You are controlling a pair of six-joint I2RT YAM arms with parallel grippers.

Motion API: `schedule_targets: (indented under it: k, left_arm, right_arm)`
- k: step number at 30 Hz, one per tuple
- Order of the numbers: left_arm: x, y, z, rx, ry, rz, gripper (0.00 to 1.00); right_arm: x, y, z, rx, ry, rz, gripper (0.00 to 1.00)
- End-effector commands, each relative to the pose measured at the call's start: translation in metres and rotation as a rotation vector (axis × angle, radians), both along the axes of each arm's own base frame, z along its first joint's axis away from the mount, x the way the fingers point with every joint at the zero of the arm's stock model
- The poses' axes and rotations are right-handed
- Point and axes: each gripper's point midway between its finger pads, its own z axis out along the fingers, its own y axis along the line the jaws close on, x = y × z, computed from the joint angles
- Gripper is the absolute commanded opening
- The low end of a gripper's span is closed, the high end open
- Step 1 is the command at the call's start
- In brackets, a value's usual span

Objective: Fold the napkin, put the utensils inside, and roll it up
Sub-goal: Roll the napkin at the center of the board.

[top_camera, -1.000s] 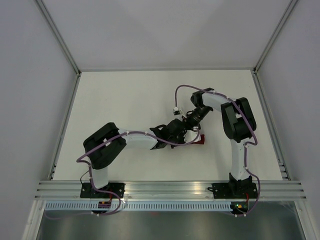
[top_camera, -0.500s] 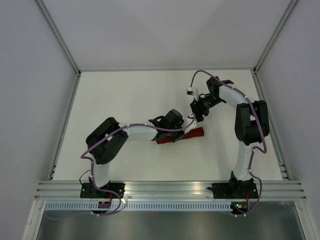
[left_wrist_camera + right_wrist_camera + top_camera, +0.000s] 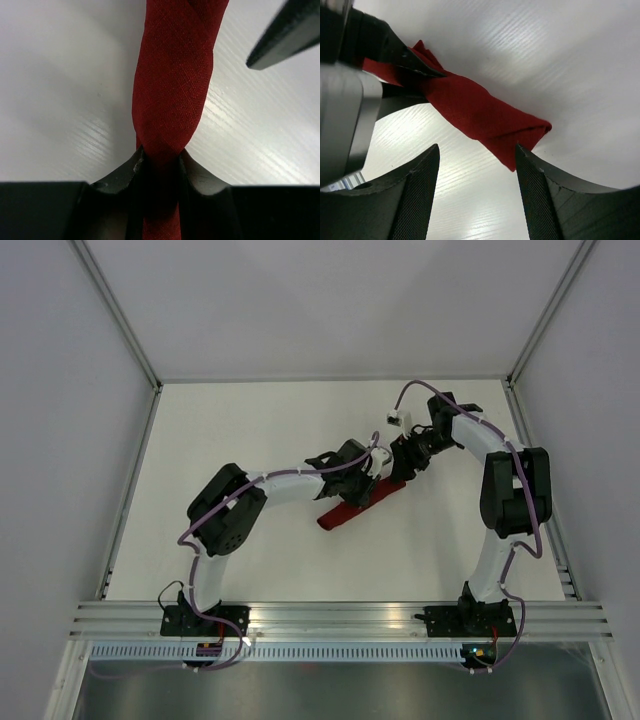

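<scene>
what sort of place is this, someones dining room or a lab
Most likely a robotics lab test cell: a white tabletop boxed in by plain white panel walls, two robot arms bolted to an aluminium rail, and a rolled dark red cloth napkin.

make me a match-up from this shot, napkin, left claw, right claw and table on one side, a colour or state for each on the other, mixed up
Column one:
1 napkin
2 left claw
3 right claw
4 table

Column two:
a white
b open, holding nothing
c dark red, rolled up
d clamped on the napkin

Pairs: 1c, 2d, 3b, 4a
</scene>
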Motion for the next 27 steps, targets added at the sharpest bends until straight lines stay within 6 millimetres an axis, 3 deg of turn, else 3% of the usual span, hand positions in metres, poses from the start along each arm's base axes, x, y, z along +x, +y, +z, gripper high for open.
schedule_targets:
  k: [1,11,21,27]
  left_arm:
    - [-0.010,0.010,-0.031,0.055,0.191,0.211,0.30]
    - [-0.003,0.000,-0.046,0.039,0.262,0.367,0.31]
    - [0.000,-0.005,-0.043,0.016,0.254,0.452,0.32]
    - [0.000,-0.010,-0.043,-0.006,0.246,0.518,0.32]
  right_arm:
    - [0.007,-0.004,0.013,-0.029,-0.044,-0.064,0.67]
    - [0.013,-0.010,0.009,-0.089,0.042,-0.243,0.68]
    - [0.025,-0.012,-0.005,-0.120,0.157,-0.459,0.68]
    - [0.021,-0.008,-0.013,-0.147,0.199,-0.519,0.68]
